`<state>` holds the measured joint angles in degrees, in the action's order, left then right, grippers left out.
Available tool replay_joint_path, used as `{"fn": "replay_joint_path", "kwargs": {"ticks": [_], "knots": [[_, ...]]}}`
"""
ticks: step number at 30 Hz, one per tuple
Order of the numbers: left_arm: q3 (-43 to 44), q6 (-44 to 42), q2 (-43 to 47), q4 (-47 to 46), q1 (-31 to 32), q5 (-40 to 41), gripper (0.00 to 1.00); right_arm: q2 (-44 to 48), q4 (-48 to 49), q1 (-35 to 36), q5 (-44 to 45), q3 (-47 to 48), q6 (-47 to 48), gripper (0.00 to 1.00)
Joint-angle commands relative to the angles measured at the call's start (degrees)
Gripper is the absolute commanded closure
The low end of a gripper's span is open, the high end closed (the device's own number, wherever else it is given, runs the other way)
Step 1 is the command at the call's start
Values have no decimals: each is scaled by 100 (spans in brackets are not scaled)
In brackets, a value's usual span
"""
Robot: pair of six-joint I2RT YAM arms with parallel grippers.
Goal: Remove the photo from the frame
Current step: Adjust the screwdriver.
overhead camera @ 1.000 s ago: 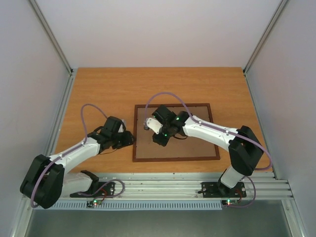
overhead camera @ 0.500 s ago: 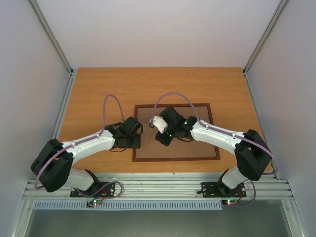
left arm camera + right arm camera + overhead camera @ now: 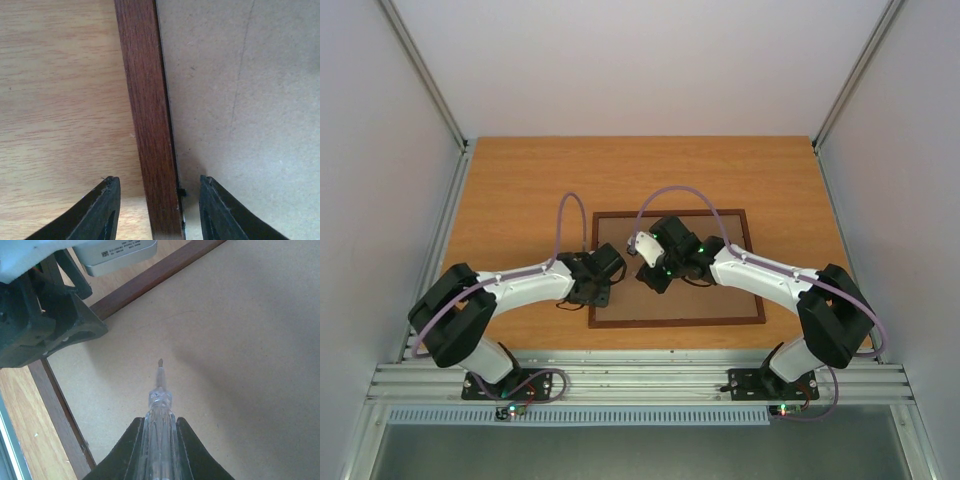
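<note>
Left gripper [image 3: 156, 186]: its fingers are spread and straddle the left rail of the frame [image 3: 145, 100], one over the table [image 3: 55, 100] and the other over the hardboard back [image 3: 240, 100]. We see it pinching nothing.
Right gripper [image 3: 160, 426]: pressed together on a clear-handled screwdriver [image 3: 160, 390], with the tip aimed at the back near the left rail. We cannot tell whether the tip touches.
Frame: it lies face down on the table between the two arms, back uppermost.
Photo: not visible. We judge it sits under the back, inside the frame.
Done: nothing that we can see. The back sits flush within the rails, and a small dark tab [image 3: 181, 192] shows at the rail's inner edge.
Left to do: we judge the tabs must be freed, the back lifted and the print drawn out.
Writing: a sticker [image 3: 120, 252] on a grey housing bears barcode-like marks too small to read. We find no brand on the frame.
</note>
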<state>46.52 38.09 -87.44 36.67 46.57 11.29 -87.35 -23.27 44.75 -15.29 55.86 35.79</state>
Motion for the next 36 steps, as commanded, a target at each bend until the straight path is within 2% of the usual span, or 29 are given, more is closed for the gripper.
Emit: {"fn": "replay_joint_path", "kwargs": {"ticks": [1, 16, 20, 22, 25, 27, 36], "knots": [[96, 75, -115, 58, 70, 120, 57, 137, 156, -28, -97, -35, -71, 99], [-80, 141, 381, 109, 72, 164, 76, 88, 141, -34, -215, -9, -117, 99], [-145, 138, 462, 68, 72, 91, 78, 95, 136, -33, -237, 3, -124, 99], [-175, 146, 450, 31, 72, 63, 77, 102, 114, -29, -244, 13, -125, 99], [-187, 187, 431, -76, 73, -13, 63, 121, 107, -34, -245, 9, -138, 99], [-158, 186, 368, -162, 72, -53, 61, 124, 103, -30, -246, 5, -142, 99], [-5, 130, -17, -179, 79, 81, 62, 139, 112, -37, -279, -18, -152, 99]]}}
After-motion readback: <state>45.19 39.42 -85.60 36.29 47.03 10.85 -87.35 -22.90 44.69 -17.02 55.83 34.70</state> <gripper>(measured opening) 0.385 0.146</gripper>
